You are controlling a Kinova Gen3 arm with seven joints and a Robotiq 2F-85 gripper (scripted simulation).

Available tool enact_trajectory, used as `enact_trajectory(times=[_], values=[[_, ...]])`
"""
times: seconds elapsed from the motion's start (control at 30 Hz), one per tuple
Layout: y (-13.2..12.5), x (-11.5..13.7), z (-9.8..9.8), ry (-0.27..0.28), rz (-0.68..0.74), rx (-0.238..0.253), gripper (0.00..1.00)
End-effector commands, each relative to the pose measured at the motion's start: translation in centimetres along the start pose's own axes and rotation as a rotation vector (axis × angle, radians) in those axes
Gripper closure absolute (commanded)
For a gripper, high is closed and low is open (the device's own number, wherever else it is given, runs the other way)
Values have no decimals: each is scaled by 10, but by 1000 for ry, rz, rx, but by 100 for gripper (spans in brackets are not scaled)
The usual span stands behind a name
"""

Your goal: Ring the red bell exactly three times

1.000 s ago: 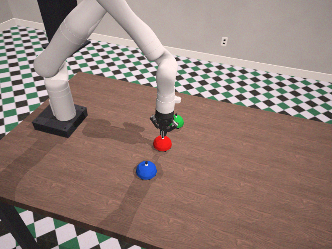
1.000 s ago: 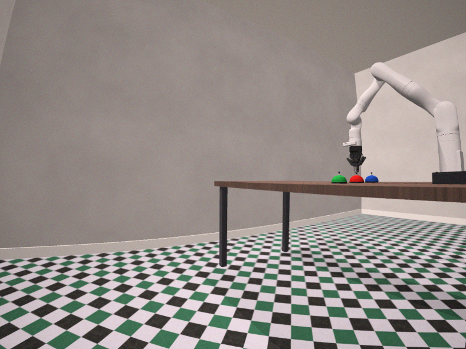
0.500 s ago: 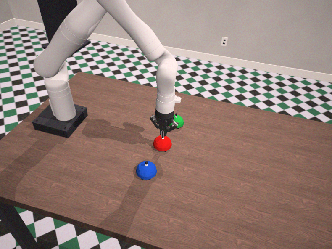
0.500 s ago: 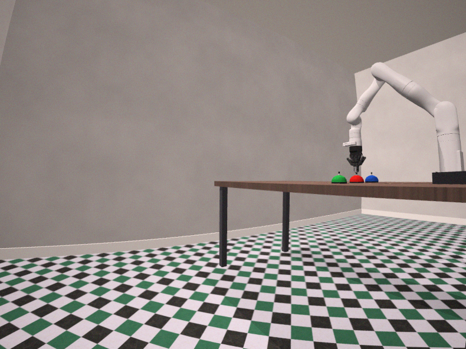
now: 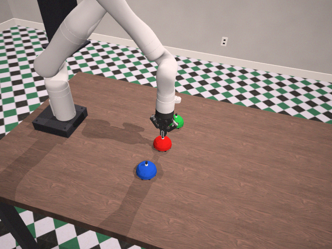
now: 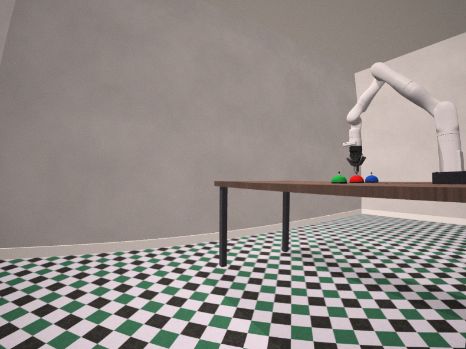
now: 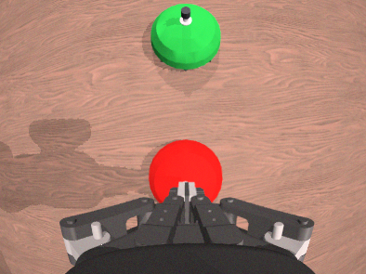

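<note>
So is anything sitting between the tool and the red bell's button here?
Nothing visible. The shut tool hangs directly over the top of the red bell, its tips at the button. The green bell and blue bell sit off to either side.

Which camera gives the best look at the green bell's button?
The wrist view: the green bell sits unobstructed, its button plain. In the top view the gripper partly hides it; the exterior view shows it tiny.
</note>
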State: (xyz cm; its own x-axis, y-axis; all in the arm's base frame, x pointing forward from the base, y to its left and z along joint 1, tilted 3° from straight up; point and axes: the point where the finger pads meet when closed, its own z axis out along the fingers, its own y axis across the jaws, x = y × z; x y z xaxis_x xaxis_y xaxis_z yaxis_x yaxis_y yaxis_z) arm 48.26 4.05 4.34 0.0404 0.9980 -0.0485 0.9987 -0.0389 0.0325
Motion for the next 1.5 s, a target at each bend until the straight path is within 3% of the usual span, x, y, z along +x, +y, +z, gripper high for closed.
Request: enact_trajectory(times=[0.0, 1.47], values=[[0, 0, 1, 0, 0, 1, 100], [-1, 0, -7, 0, 0, 1, 100]])
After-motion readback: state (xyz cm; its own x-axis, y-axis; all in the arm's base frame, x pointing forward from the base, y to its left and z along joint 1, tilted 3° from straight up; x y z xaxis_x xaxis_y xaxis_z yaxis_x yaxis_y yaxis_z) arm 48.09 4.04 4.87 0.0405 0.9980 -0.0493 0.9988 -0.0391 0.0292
